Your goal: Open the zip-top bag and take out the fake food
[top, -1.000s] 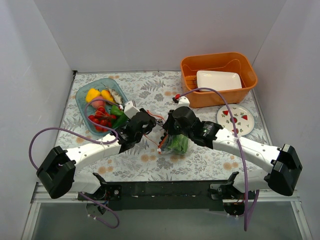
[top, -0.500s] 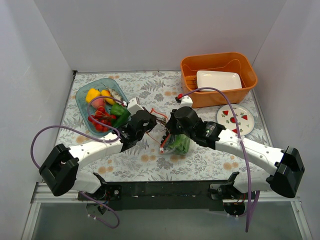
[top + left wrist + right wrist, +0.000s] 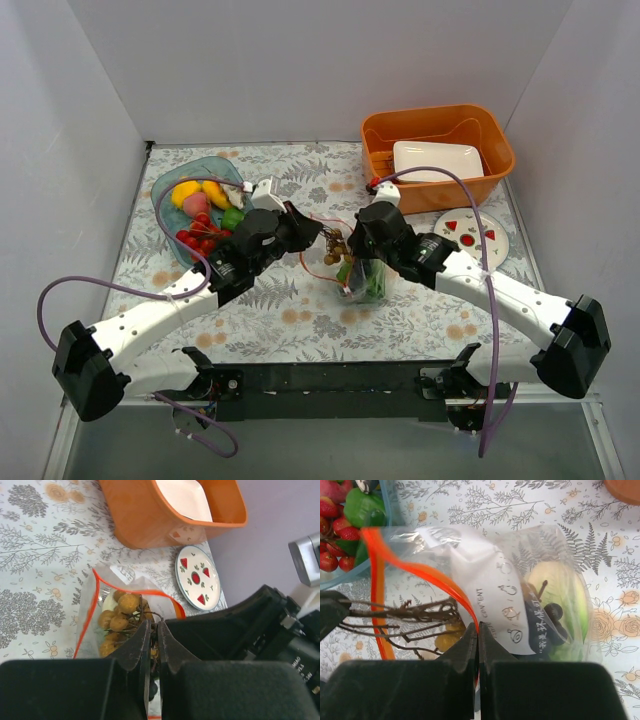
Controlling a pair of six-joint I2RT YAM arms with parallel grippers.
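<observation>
Floral-cloth table point(image 3: 300, 320) carries the zip-top bag point(image 3: 368, 285) at centre, mouth open. The right tool point(image 3: 351, 248) is clenched on its rim, the left tool point(image 3: 317, 237) on the brown cluster point(image 3: 333, 250) at the mouth. Risk: twigs may snag the rim, dragging the bag.

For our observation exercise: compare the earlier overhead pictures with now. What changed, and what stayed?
The left fingers, already at the mouth of the zip-top bag, closed on the brown cluster by its stems and rose. The bag, pinched by the right fingers, shifted slightly right. The orange basket, plate and vegetable tray stayed put.
</observation>
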